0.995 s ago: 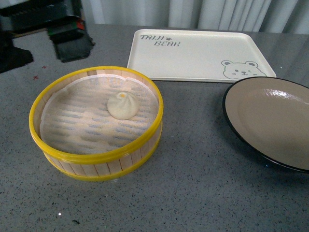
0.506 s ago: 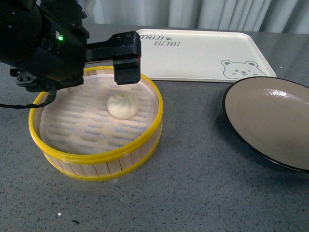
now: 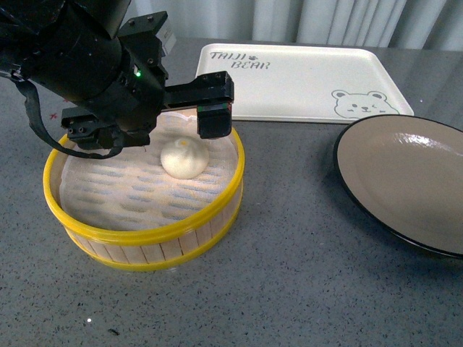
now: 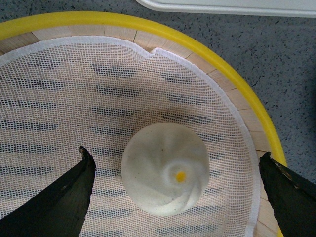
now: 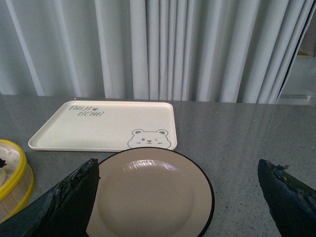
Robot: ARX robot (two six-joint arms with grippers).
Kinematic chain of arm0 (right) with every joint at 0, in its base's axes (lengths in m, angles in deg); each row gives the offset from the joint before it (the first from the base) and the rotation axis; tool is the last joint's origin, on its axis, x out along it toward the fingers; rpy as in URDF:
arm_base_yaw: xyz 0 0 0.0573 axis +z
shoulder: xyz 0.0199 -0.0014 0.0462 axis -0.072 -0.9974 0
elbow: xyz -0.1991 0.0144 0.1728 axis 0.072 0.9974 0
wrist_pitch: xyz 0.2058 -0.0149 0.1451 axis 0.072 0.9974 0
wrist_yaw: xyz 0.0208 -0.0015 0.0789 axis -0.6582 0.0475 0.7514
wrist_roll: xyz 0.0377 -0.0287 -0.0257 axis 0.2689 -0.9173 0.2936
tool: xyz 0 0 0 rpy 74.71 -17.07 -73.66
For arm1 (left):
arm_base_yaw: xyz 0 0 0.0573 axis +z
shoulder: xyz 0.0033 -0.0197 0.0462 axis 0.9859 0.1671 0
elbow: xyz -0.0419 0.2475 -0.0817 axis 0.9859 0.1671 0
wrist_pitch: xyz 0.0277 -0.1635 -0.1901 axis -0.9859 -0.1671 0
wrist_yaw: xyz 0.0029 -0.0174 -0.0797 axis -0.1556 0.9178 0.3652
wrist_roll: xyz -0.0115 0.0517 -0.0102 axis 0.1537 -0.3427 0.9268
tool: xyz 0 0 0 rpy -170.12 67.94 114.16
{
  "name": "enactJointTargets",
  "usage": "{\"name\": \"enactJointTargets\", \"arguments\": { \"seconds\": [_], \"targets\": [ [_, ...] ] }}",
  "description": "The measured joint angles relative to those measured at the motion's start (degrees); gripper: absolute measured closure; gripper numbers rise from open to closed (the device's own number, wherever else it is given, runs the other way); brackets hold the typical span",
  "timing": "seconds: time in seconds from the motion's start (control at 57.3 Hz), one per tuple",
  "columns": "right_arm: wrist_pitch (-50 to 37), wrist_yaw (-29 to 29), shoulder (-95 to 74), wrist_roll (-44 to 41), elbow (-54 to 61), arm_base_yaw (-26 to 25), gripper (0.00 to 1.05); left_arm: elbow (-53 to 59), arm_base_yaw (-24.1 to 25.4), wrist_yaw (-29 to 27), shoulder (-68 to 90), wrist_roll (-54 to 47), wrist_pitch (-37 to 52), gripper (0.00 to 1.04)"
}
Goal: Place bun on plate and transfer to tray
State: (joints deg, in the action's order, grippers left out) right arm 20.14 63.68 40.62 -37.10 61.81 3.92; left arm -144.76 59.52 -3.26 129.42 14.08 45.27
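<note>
Left gripper (image 4: 174, 163) is spread wide open with nothing in it. In the left wrist view its two dark fingertips (image 4: 74, 190) sit on either side of the bun (image 3: 184, 157), with clear gaps of mesh showing on both sides, so no contact. From the front view only one finger is easy to make out, hanging over the far right part of the basket just above the bun. The other is mostly lost behind the arm's black body. How low the tips actually are, can't really tell.

There's just the one bun, cream-white with a twisted top and a yellow dot. It sits on the white mesh liner (image 4: 74, 98) inside the single yellow-rimmed bamboo steamer basket (image 3: 145, 238), a bit right of the basket's centre and toward the far side.

Right gripper (image 5: 180, 197) is also wide open and empty, and its wrist view looks down on the plate between the fingers.

One plate (image 3: 405, 181), taupe-brown with a black rim, sits empty on the right side of the grey table (image 3: 289, 289), well apart from the basket. One cream tray (image 3: 304, 87) lies at the far side, with TAIJI BEAR lettering and one bear face in its near right corner, and it's empty too. The plate's far edge is just beside the tray's near edge. Pale curtains (image 5: 197, 49) hang behind the table.
</note>
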Motion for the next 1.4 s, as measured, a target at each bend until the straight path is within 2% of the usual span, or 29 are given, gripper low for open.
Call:
{"name": "enactJointTargets", "arguments": {
  "seconds": [0.052, 0.314, 0.471, 0.629, 0.803, 0.908, 0.978, 1.1, 1.24, 1.397],
  "targets": [
    [0.00, 0.02, 0.00, 0.00, 0.00, 0.00, 0.09, -0.42, 0.00, -0.66, 0.92, -0.33, -0.52, 0.07],
    [0.00, 0.02, 0.00, 0.00, 0.00, 0.00, 0.09, -1.14, 0.24, -1.53, 3.30, -0.20, -1.14, 0.49],
    [0.00, 0.02, 0.00, 0.00, 0.00, 0.00, 0.09, -1.25, 0.28, -1.73, 2.86, 0.70, -1.86, 0.82],
    [0.00, 0.02, 0.00, 0.00, 0.00, 0.00, 0.09, -1.25, 0.57, -0.98, 0.61, 2.12, -2.05, 0.98],
    [0.00, 0.02, 0.00, 0.00, 0.00, 0.00, 0.09, -2.71, 0.24, 2.38, -3.13, 5.29, -1.07, 1.00],
    [0.00, 0.02, 0.00, 0.00, 0.00, 0.00, 0.09, -6.14, -2.01, 5.66, -2.64, 8.24, 0.57, 1.00],
    [0.00, 0.02, 0.00, 0.00, 0.00, 0.00, 0.09, -8.37, -4.31, 9.07, -0.33, 10.97, 3.69, 1.00],
    [0.00, 0.02, 0.00, 0.00, 0.00, 0.00, 0.09, -14.93, -8.87, 11.39, 6.01, 14.71, 3.87, 1.00],
    [0.00, 0.02, 0.00, 0.00, 0.00, 0.00, 0.09, -23.04, -14.38, 15.45, 13.73, 17.20, 1.57, 1.00],
    [0.00, 0.07, 0.00, 0.00, 0.00, 0.00, 0.09, -31.34, -19.12, 17.55, 19.61, 17.14, -2.19, 1.00]
  ]
}}
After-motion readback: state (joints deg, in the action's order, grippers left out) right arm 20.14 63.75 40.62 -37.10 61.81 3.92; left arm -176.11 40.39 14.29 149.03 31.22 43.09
